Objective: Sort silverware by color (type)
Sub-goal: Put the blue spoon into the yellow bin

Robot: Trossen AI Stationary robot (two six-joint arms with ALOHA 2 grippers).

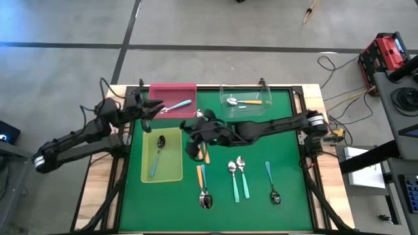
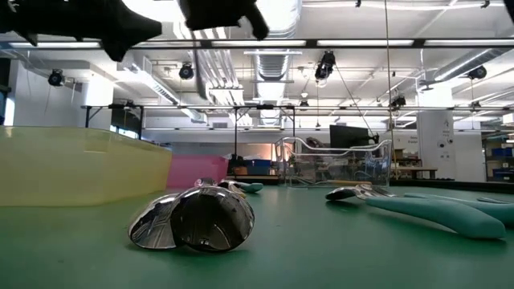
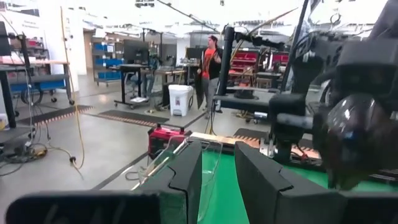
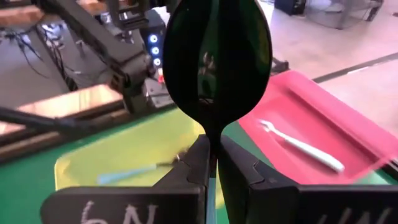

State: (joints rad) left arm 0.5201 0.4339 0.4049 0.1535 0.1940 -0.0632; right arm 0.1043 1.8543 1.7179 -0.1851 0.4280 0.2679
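Table (image 1: 287, 163): green mat inside a raised frame. Trays sit along the 12 and 9 o'clock edges: pink tray (image 1: 173, 91), clear tray (image 1: 248, 108), yellow-green tray (image 1: 171, 171). Open mat toward 3 o'clock and between the loose spoons at 6 o'clock.

Right hand (image 1: 198, 149): near centre, just beside the yellow-green tray's 3 o'clock rim, fingers clamped on a teal-handled spoon (image 4: 217, 59), shiny bowl upright above the fingers.

Left hand (image 1: 154, 108): above the pink tray's 9 o'clock edge, fingers apart w/ a narrow gap, nothing between.

Other cutlery: light blue fork (image 1: 175, 106) in pink tray; orange spoon (image 1: 243, 101) in clear tray; blue-handled one (image 1: 157, 155) in yellow-green tray; teal spoons (image 1: 239, 176) loose at 6 o'clock.
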